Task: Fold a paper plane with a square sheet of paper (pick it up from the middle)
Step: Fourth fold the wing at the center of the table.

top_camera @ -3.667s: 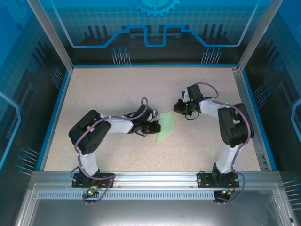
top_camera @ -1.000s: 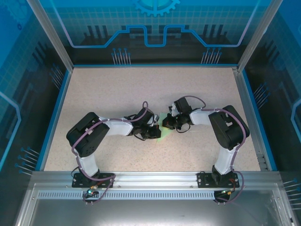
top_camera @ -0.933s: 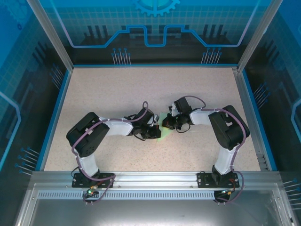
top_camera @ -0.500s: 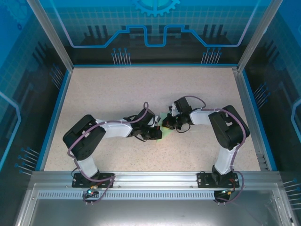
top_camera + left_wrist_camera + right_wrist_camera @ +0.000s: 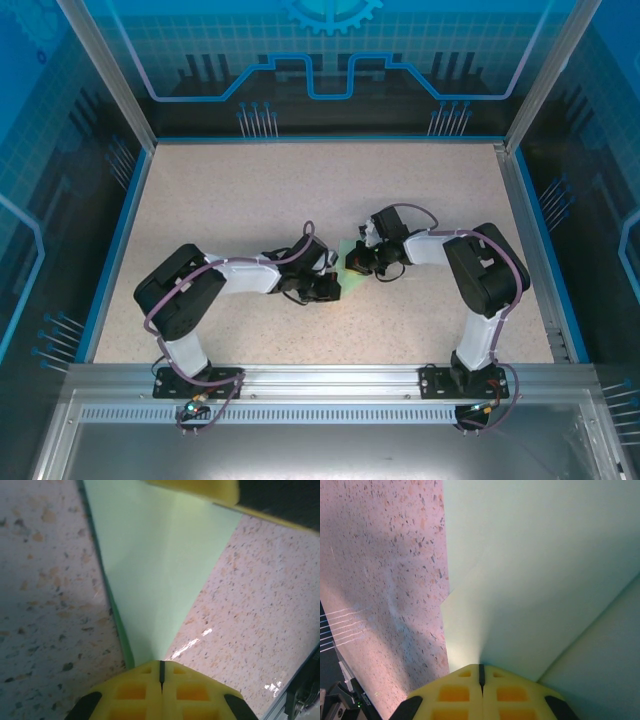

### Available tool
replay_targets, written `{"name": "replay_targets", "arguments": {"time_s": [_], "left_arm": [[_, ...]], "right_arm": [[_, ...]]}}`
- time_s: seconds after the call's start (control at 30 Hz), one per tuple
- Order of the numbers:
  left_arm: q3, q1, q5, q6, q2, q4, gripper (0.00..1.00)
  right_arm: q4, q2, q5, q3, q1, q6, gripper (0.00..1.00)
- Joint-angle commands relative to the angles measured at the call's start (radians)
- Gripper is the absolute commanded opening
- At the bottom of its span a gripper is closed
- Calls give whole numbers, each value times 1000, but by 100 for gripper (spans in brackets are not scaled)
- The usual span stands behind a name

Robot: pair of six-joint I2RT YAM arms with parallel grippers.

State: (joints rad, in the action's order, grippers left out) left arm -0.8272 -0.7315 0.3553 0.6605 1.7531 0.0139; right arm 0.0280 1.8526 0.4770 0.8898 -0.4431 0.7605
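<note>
Two grippers meet at the centre of the table (image 5: 230, 200). The left gripper (image 5: 161, 666) is nearly closed, fingertips at the narrow tip of the folded sheet of paper (image 5: 155, 575). The right gripper (image 5: 481, 669) is closed, tips against the sheet's opposite side. The left one most likely pinches the paper; whether the right one does cannot be told.

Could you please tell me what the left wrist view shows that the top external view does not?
Left wrist view: the green paper close up, narrowing to a point at the nearly shut left tool, a faint crease up its middle. Top external view: the left arm and right arm reaching inward, the right tool facing the left one at the centre, and the blue enclosure walls. Shared: green paper on the speckled table, the left tool at it.
</note>
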Motion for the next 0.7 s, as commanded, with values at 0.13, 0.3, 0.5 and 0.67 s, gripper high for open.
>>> {"name": "replay_targets", "arguments": {"time_s": [0.13,0.3,0.5,0.67], "left_arm": [[55,-5,-14,41,25,11,3],[66,-6,-44,38,4,41,2],[68,-9,-20,39,-37,36,2],[33,-8,-21,39,-96,-3,3]], "right_arm": [[72,79,-116,-32,4,6,4],[72,79,-118,-35,5,7,3],[68,79,-117,-35,4,7,3],[68,77,-116,-36,4,8,4]]}}
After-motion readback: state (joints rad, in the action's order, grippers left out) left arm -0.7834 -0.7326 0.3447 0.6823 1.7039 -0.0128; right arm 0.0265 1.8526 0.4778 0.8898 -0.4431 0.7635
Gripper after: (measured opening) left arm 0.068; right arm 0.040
